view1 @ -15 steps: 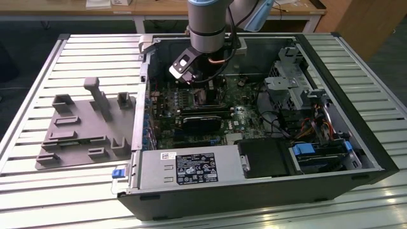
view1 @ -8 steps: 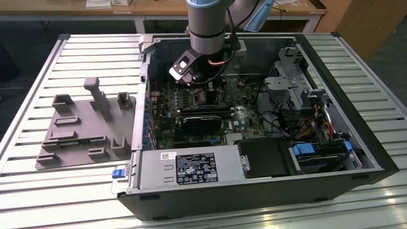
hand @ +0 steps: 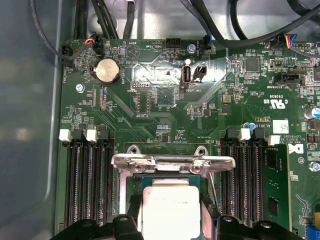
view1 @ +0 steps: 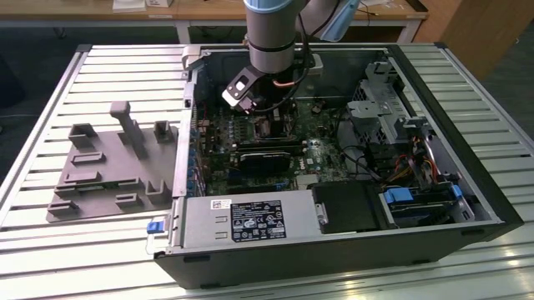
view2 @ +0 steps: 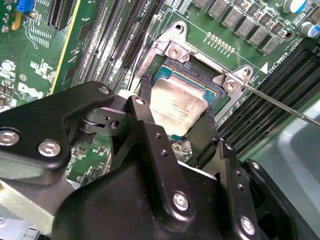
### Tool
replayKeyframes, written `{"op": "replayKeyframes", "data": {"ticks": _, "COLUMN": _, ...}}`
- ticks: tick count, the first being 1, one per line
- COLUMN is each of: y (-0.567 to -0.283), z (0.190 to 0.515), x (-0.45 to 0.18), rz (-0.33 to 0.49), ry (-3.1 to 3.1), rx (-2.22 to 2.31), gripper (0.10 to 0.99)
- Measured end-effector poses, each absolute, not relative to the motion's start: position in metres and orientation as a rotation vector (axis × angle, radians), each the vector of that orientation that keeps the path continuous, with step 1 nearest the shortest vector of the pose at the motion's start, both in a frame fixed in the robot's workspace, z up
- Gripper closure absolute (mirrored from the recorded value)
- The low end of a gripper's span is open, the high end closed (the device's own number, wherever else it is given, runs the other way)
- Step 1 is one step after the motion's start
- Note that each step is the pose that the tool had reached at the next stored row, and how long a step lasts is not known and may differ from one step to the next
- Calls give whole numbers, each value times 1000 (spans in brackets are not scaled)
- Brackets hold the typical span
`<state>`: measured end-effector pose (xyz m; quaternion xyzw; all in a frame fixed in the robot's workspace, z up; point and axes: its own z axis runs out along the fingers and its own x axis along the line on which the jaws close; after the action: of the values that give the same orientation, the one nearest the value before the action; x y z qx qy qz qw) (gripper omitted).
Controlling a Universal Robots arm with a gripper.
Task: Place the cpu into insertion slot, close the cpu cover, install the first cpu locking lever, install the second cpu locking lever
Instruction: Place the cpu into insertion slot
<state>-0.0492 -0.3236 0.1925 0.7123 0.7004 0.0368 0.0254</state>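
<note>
My gripper (view1: 267,122) reaches down into the open computer case, over the green circuit board. In both wrist views the cpu (view2: 177,105) (hand: 170,210), a pale silver-tan square, lies in the insertion slot (view2: 192,62) (hand: 131,184). My black fingers (view2: 145,107) press against two of its opposite edges, so the gripper (view2: 178,111) (hand: 172,225) is shut on it. The cpu cover (hand: 172,162) is raised off the socket and shows as a silver bar with two screws at the socket's edge. A thin locking lever (view2: 280,102) sticks out to one side.
Long memory slots (hand: 87,185) flank the socket on both sides. A black card (view1: 267,159) lies just in front of it, then the power supply (view1: 246,222). A drive cage and cables (view1: 392,125) fill the exterior view's right. A grey fixture (view1: 109,162) lies outside the case.
</note>
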Motion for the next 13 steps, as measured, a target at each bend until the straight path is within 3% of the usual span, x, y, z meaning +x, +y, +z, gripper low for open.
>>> {"op": "replayKeyframes", "data": {"ticks": 13, "y": -322, "z": 192, "x": -49, "rz": 114, "ry": 2166, "rx": 2202, "gripper": 545}}
